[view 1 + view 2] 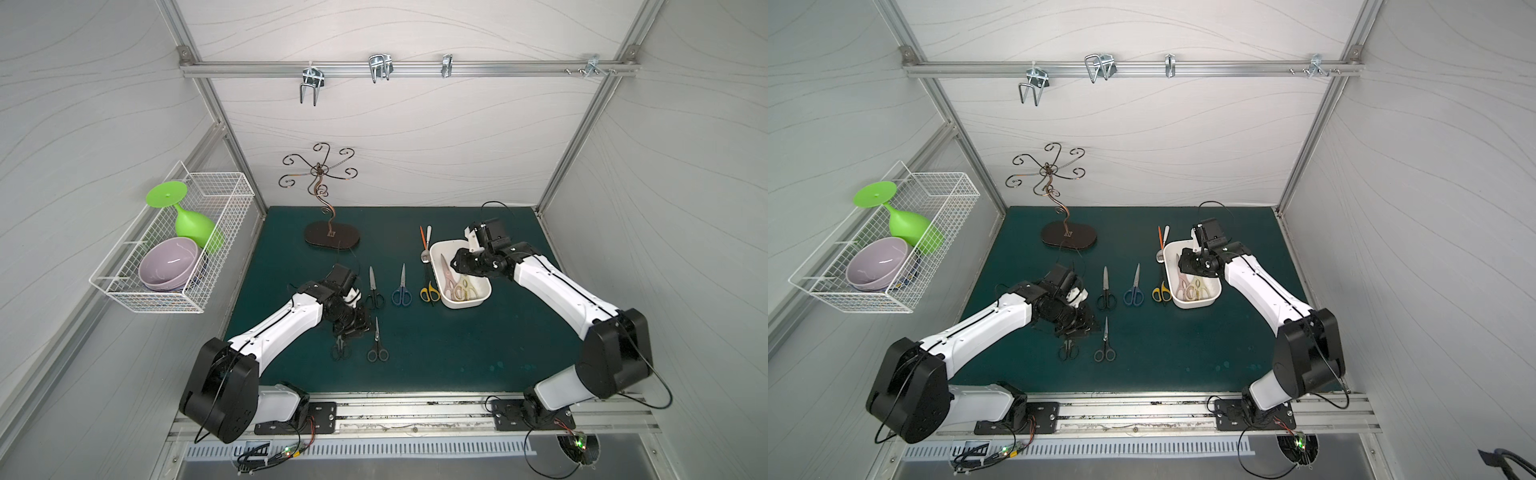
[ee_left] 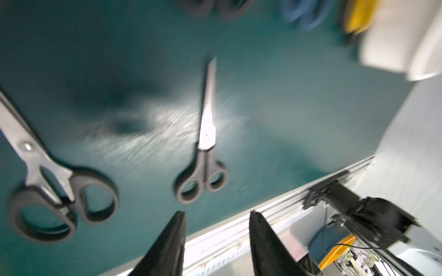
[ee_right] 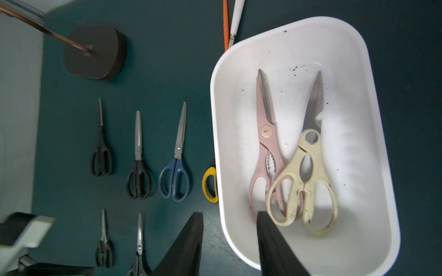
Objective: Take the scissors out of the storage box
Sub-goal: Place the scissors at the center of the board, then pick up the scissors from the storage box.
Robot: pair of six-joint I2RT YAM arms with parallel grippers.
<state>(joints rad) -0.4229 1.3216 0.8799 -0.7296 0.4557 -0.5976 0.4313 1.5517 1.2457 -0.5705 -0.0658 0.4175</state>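
Extraction of the two shears left in the box is judged to be the step in hand. In both top views the storage box (image 1: 463,303) (image 1: 1196,305) sits on the desk (image 1: 436,365) toward the right. It holds the pink shears (image 1: 447,274) and the cream shears (image 1: 466,289), and the right arm (image 1: 552,286) reaches over its far end. Recommended procedure: take the cream pair first, since its handle overlaps the pink handle. Descend with both fingers inside the walls and close across the narrow neck near the pivot. Lift straight up until the blades clear the rim, and be ready to steady the box, which may rise with the load. The blue-handled pair (image 1: 401,286), the yellow-and-black-handled pair (image 1: 429,291) and several black-handled pairs (image 1: 374,286) already lie in rows on the desk, outside the box. In the left wrist view, which is blurred, the left fingers (image 2: 169,243) stand apart with nothing between them, over the front edge of the desk. One small black pair (image 2: 205,153) lies just beyond their tips, untouched. In the right wrist view the right fingers (image 3: 272,243) stand apart and empty above the near end of the box. One appears over a cream handle loop and the other over the desk outside the wall, so the rim lies between them. Contact with the handle cannot be determined. Both shears lie on the box floor, handles toward the fingers, blades pointing away.
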